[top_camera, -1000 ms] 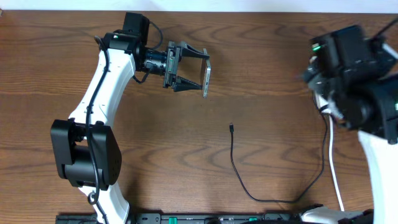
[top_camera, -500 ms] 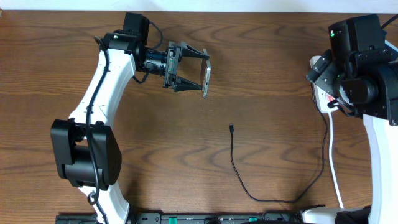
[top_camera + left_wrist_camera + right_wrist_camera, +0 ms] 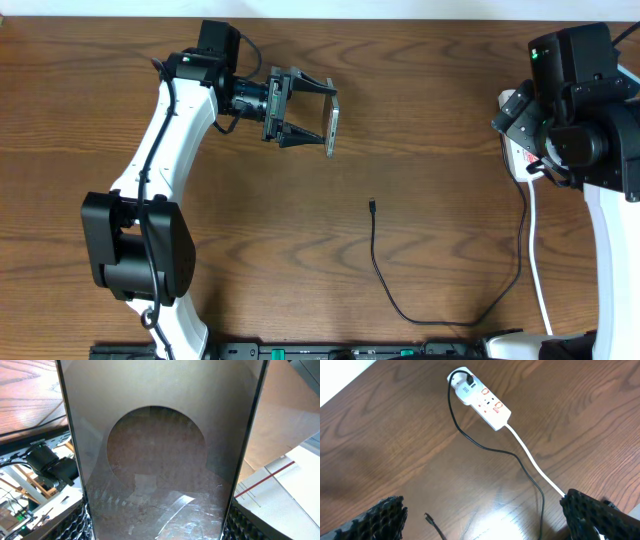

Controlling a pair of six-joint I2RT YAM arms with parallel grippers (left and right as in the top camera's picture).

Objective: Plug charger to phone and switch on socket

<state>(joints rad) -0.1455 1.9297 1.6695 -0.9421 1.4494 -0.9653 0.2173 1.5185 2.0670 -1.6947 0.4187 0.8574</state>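
1. The left pincer (image 3: pixel 322 122), upper middle of the overhead frame, is clamped on the phone (image 3: pixel 333 127), which it holds on edge. In the left wrist view the phone fills the frame.
2. The right pincer (image 3: pixel 487 525) gapes wide with nothing in it, up at the far right.
3. The socket (image 3: pixel 482 400) lies flat on the tabletop (image 3: pixel 430 80) at the top of the right wrist view, red switches (image 3: pixel 490 402) facing up and white cord (image 3: pixel 535 462) trailing to the lower right.
4. The charger (image 3: pixel 381 270) is plugged into the socket. Its plug tip (image 3: pixel 371 206) lies loose at centre frame, well apart from the phone.

Right arm (image 3: pixel 585 100) shifted up-frame, motion blur gone; socket (image 3: pixel 517 152) more exposed
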